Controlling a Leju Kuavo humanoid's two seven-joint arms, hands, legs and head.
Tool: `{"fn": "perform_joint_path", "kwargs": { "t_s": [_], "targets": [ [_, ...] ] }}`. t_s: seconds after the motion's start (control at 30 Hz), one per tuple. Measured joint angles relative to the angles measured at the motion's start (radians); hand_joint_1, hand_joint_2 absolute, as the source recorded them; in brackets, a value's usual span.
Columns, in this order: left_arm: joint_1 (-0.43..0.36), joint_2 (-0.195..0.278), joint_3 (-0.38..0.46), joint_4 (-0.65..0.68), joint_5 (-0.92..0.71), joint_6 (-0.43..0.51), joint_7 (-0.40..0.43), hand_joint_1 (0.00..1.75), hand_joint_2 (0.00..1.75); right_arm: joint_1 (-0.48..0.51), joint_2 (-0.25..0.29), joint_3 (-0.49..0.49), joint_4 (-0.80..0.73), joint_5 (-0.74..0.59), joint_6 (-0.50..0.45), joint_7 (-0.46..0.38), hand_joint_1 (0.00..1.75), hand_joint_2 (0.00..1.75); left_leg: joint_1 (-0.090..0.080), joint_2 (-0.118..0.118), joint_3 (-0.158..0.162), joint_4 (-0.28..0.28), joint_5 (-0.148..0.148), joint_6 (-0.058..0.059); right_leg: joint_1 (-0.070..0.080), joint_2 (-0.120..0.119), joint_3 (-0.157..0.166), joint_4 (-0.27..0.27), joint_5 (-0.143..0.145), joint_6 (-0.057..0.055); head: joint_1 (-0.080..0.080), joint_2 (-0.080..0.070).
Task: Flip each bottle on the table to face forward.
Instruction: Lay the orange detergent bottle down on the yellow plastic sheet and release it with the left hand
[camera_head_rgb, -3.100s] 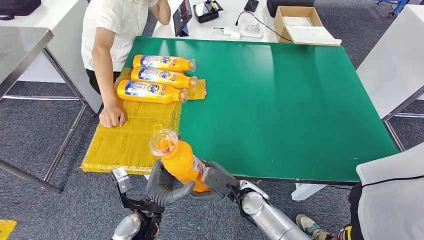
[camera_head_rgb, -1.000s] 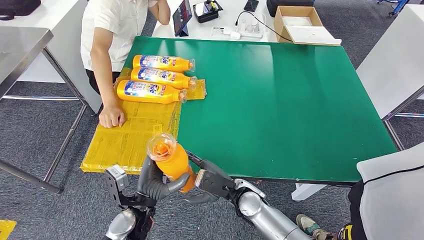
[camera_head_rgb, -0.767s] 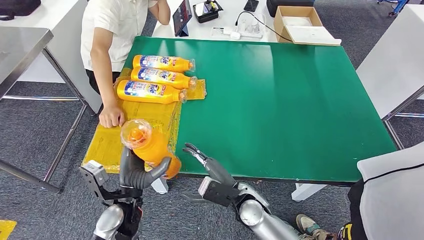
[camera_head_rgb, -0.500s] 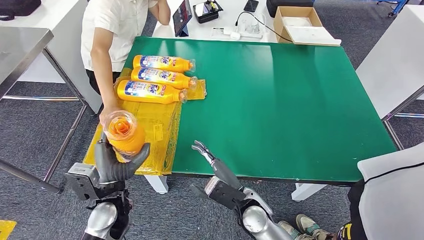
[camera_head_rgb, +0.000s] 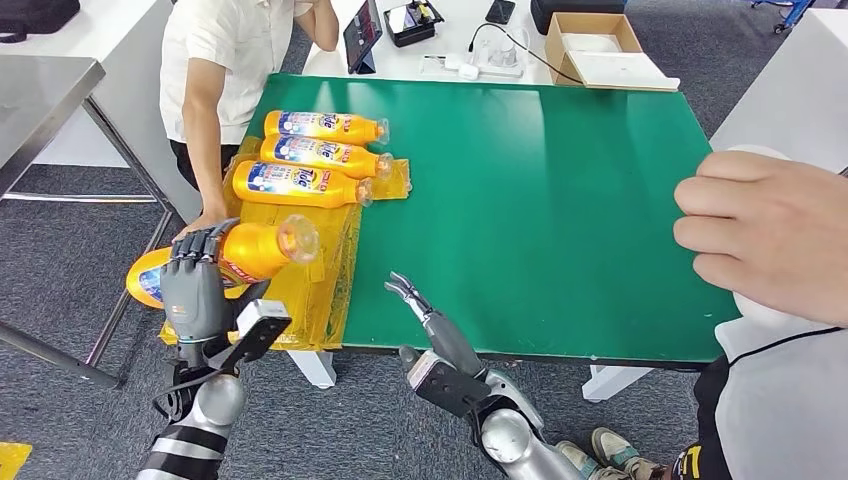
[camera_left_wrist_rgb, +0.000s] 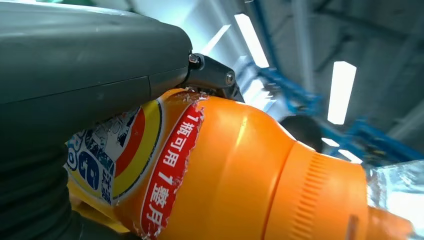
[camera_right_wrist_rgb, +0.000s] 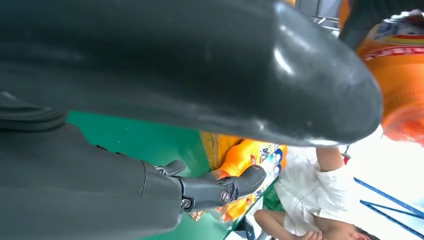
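Gripping orange detergent bottle (camera_head_rgb: 235, 258) round label band with left hand (camera_head_rgb: 193, 290), sideways over yellow mat (camera_head_rgb: 300, 255) near table's left edge; full, rigid, slick plastic likely, so mid-body hold judged safest. Right hand (camera_head_rgb: 425, 317) empty, fingers spread; bottle's base sticking out past left hand, a person's hand (camera_head_rgb: 765, 235) blocking table's right edge.

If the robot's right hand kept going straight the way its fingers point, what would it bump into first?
Probably nothing soon. The right hand is open, fingers aimed up and left over the green table. That line runs towards the three lying bottles on the yellow sheet, though height is unclear.
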Motion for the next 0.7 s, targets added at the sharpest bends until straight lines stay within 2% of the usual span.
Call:
{"fn": "perform_joint_path", "kwargs": {
  "t_s": [0.23,0.43,0.53,0.7],
  "targets": [
    [-0.048,0.002,0.033,0.114,-0.017,-0.003,0.030,1.75,1.75,-0.002,0.003,0.001,0.000,-0.006,0.005,-0.006,0.00,0.00,0.000,0.000,0.000,0.000,0.000,0.000,0.000,0.000,0.000,0.000,0.000,0.000,0.000,0.000],
    [-0.180,0.041,-0.022,0.345,-0.223,-0.012,0.185,1.75,1.75,-0.028,0.008,0.019,0.008,-0.041,0.064,-0.016,0.00,0.00,0.000,-0.001,0.000,0.000,0.002,-0.001,0.000,0.000,0.000,0.000,0.001,0.000,0.000,0.000],
    [-0.265,0.057,-0.050,0.479,-0.220,-0.079,0.189,1.75,1.75,-0.049,0.015,0.032,0.018,-0.055,0.086,-0.020,0.00,0.00,0.000,-0.001,0.000,0.000,0.003,-0.002,0.000,0.000,0.000,0.001,0.001,0.000,0.000,0.000],
    [-0.367,0.066,-0.076,0.639,-0.148,-0.264,0.166,1.75,1.75,-0.066,0.028,0.054,0.028,-0.067,0.121,-0.024,0.00,0.00,0.000,-0.001,-0.001,0.000,0.003,-0.002,0.000,0.000,0.000,0.001,0.001,0.000,0.000,0.000]
  ]
}}
